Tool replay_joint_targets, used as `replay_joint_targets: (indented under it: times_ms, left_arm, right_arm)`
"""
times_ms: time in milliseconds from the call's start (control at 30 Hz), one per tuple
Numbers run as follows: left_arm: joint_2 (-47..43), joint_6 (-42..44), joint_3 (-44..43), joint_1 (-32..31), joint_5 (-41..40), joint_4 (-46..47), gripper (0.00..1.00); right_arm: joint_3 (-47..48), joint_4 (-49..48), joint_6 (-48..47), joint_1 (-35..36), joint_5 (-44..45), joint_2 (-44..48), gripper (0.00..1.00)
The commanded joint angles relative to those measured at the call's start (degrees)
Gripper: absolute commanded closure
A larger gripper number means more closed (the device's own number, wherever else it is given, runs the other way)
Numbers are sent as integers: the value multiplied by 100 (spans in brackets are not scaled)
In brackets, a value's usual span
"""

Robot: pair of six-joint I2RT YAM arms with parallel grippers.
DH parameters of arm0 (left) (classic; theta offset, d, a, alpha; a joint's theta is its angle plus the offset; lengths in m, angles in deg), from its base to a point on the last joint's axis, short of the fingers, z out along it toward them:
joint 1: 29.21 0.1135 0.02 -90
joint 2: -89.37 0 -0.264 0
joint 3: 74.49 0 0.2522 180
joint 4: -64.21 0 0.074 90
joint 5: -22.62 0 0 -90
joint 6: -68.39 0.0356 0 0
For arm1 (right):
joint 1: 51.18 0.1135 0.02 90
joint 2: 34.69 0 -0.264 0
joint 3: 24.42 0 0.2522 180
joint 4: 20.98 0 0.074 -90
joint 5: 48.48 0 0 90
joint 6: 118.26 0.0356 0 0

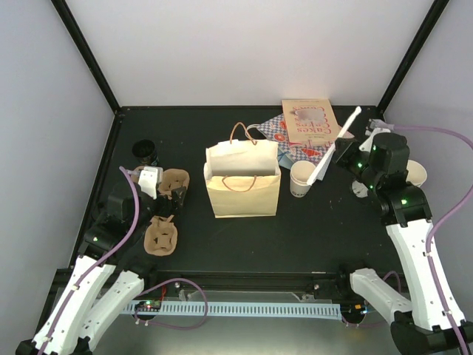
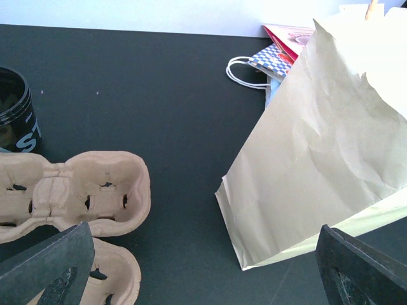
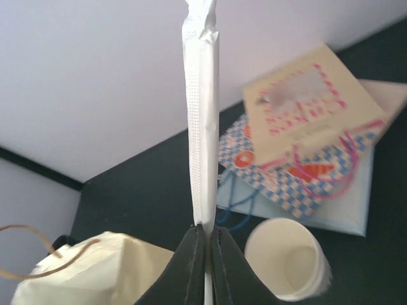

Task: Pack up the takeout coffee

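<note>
The takeout coffee does not show in any view. A tan paper bag [image 1: 242, 194] [image 2: 318, 146] [image 3: 82, 270] stands open at mid-table. My right gripper [image 1: 340, 150] [image 3: 208, 232] hovers right of the bag, shut on a white paper-wrapped straw [image 1: 349, 127] [image 3: 200, 127] that points up and away. A lidless cream cup [image 1: 301, 179] [image 3: 289, 267] stands just under the straw's lower end. My left gripper [image 1: 168, 191] [image 2: 210, 273] is open and empty, high over the brown cup carriers [image 1: 161, 235] [image 2: 82, 190].
Flat printed paper bags [image 1: 303, 126] [image 3: 305, 121] lie at the back right. A black round container [image 1: 145, 151] [image 2: 13, 111] sits at the back left. Another cream cup [image 1: 418, 174] stands behind the right arm. Grey walls close in the table.
</note>
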Motion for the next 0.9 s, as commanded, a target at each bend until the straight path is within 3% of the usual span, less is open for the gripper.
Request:
replay_joint_targets:
  times_ms: [0,333,533,867]
  left_arm:
    - [46,29,20,45,-33,121,2]
    - [168,41,18,45,21,140,2]
    - [192,43,18,45,28,134,2]
    - [202,37,28,45,22,133,2]
  right_arm:
    - [433,-700,-777,276,-526,-141,94]
    - [702,-2400,-1893,1533,-800,-394,94]
    - [802,-2810,-2802,2252,-554,-872,93]
    - [-280,-4404,-3825,2593,-950,-962,93]
